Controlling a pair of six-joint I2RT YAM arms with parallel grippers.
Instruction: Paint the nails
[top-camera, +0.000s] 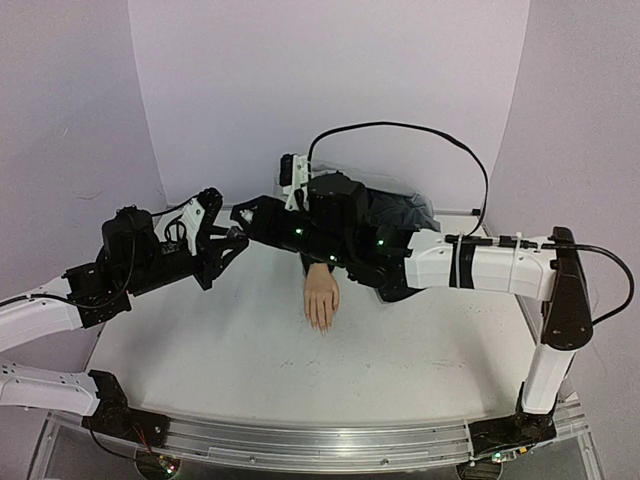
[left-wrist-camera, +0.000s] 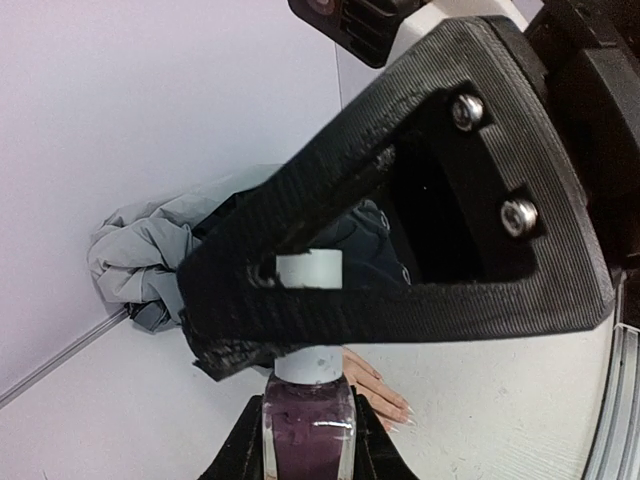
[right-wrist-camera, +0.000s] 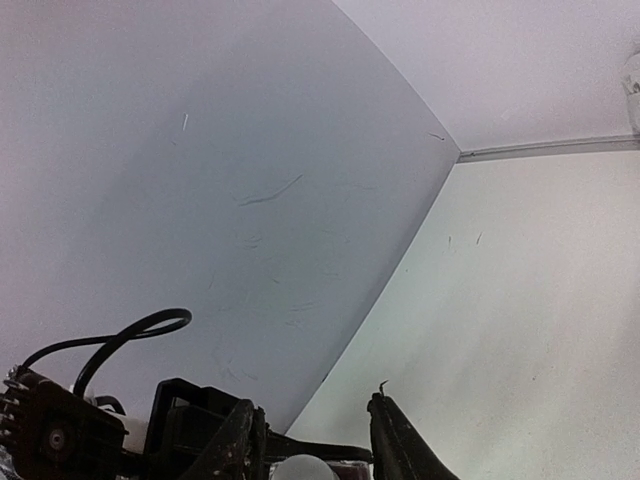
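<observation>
A pale mannequin hand (top-camera: 321, 295) lies palm down mid-table, fingers toward me. Its nails (left-wrist-camera: 408, 412) look pale and unpainted; in the top view they are too small to judge. My left gripper (top-camera: 232, 245) is shut on a dark purple polish bottle (left-wrist-camera: 308, 435) and holds it upright above the table, left of the hand. The bottle's white cap (left-wrist-camera: 308, 365) rises between the fingers of my right gripper (top-camera: 247, 215). In the right wrist view that gripper (right-wrist-camera: 312, 425) stands open around the cap (right-wrist-camera: 305, 468), with a gap on one side.
A crumpled grey cloth (top-camera: 400, 210) lies against the back wall behind the hand; it also shows in the left wrist view (left-wrist-camera: 140, 250). A black cable (top-camera: 420, 130) arcs over the right arm. Pale walls enclose three sides. A metal rail (top-camera: 320, 445) runs along the near edge.
</observation>
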